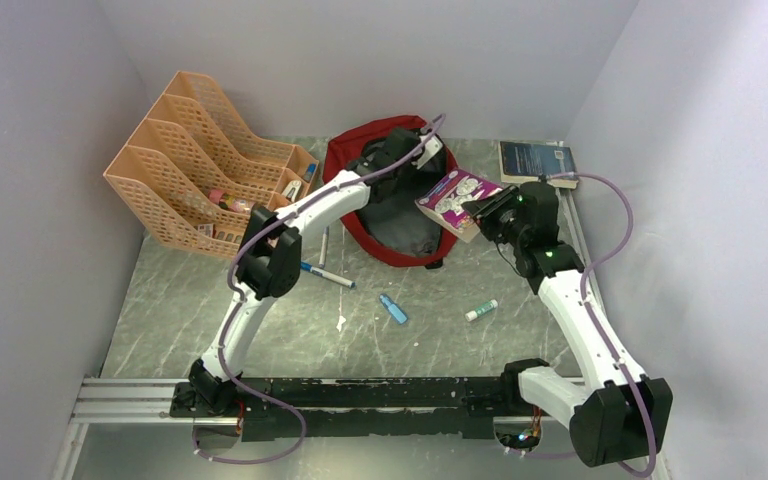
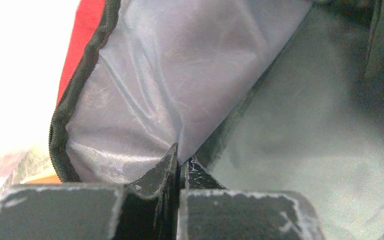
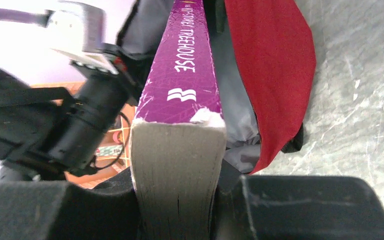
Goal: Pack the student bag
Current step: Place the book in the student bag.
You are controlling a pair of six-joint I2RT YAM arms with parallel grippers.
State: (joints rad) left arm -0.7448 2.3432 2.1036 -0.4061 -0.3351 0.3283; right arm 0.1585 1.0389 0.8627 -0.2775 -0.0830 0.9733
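At the far left stood an orange plastic slotted file rack [image 1: 200,170]. To its right, the large dark-red fabric backpack [image 1: 345,160] lay open at the middle back of the grey marbled table [image 1: 440,340]. The left gripper [image 2: 180,165] was inside its mouth, jaws closed together on a fold of the grey lining [image 2: 155,90]. Only the left wrist view showed that pinch; from above, the arm hid it.

Just right of the bag's opening, the right gripper [image 3: 177,205] clamped a thick purple paperback book [image 3: 180,75], holding it at the bag's right rim. The right wrist view alone gave the spine, reading "TREEHOUSE" above a white wavy logo. The overhead view alone showed the pink-and-white cartoon cover.

Farther right, a dark blue book [image 1: 537,162] lay flat by the wall.
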